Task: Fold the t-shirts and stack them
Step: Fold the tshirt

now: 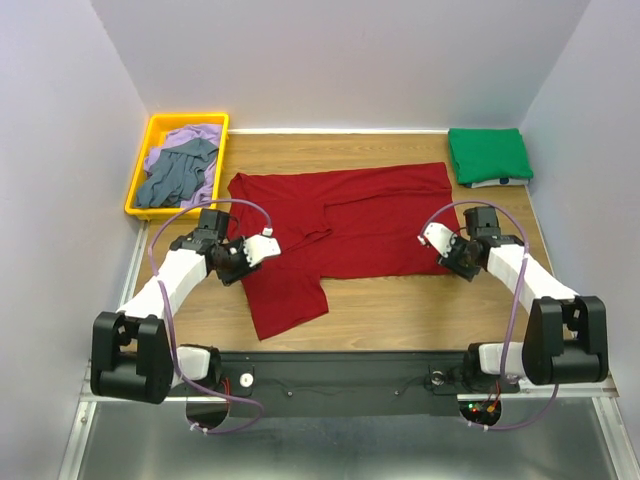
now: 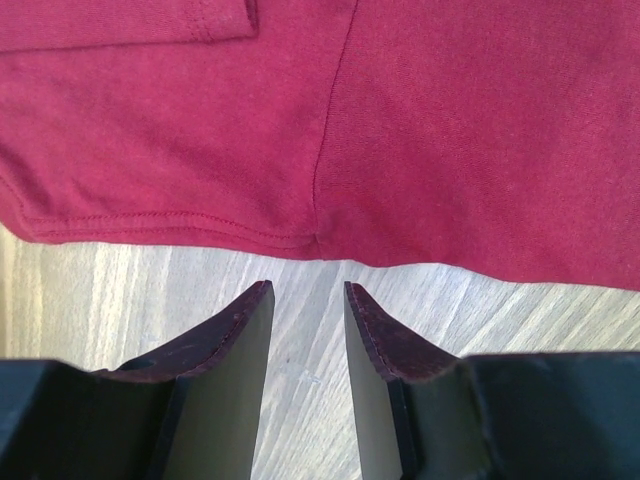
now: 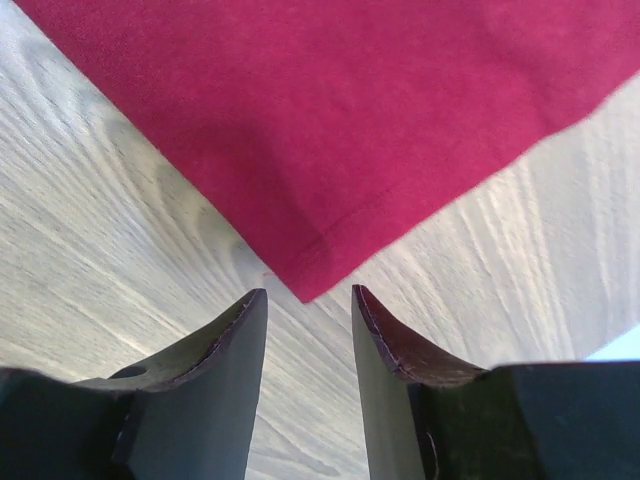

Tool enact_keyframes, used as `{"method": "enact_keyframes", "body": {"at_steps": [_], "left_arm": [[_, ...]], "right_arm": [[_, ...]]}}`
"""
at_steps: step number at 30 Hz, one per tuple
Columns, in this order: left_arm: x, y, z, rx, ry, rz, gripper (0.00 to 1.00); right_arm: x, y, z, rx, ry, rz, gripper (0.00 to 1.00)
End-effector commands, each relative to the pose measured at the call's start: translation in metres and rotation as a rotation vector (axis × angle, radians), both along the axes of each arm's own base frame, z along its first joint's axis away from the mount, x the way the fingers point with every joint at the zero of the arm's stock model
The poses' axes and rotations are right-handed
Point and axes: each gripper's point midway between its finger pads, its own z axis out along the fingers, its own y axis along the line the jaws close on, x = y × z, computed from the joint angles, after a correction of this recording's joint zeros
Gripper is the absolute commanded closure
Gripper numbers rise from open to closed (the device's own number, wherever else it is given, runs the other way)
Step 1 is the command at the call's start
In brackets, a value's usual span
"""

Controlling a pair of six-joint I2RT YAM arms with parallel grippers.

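Observation:
A dark red t-shirt [image 1: 340, 225] lies spread flat across the middle of the wooden table, one part hanging toward the near edge. My left gripper [image 1: 266, 246] is at its left side, open, with bare table between the fingers; the shirt's stitched hem [image 2: 200, 225] lies just ahead of the left gripper [image 2: 308, 290]. My right gripper [image 1: 430, 240] is at the shirt's right side, open and empty, and a hemmed corner of the red shirt [image 3: 340, 110] points at the gap of the right gripper [image 3: 308, 292]. A bright green t-shirt [image 1: 488, 155] sits folded at the back right.
A yellow tray [image 1: 190, 117] at the back left holds a crumpled lavender t-shirt [image 1: 185, 135] and a grey-blue t-shirt [image 1: 175, 175]. White walls close in the table on three sides. Bare wood [image 1: 400, 300] shows in front of the red shirt.

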Motion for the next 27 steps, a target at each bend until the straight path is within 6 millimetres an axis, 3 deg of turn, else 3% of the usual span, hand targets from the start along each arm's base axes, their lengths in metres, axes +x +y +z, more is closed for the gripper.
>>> {"method": "enact_keyframes", "body": {"at_steps": [1,9,12,18,21,27], "left_arm": [[0.013,-0.005,0.011,-0.015,-0.026,-0.01,0.55],[0.013,-0.003,0.001,-0.011,-0.004,0.012,0.53],[0.006,-0.003,-0.008,-0.007,0.025,-0.005,0.53],[-0.006,-0.012,-0.007,-0.042,0.028,-0.058,0.52],[-0.006,-0.014,-0.007,-0.044,0.019,-0.069,0.5],[-0.019,-0.027,-0.027,-0.013,0.083,-0.145,0.47]], "right_arm": [[0.013,0.003,-0.002,0.001,-0.004,0.042,0.55],[-0.006,0.002,-0.029,-0.012,0.098,0.073,0.57],[-0.007,0.001,-0.036,-0.016,0.117,0.065,0.67],[-0.004,-0.001,-0.034,-0.02,0.113,0.045,0.98],[-0.004,-0.001,-0.034,-0.019,0.114,0.041,0.99],[-0.002,-0.001,-0.036,-0.013,0.122,0.019,1.0]]}}
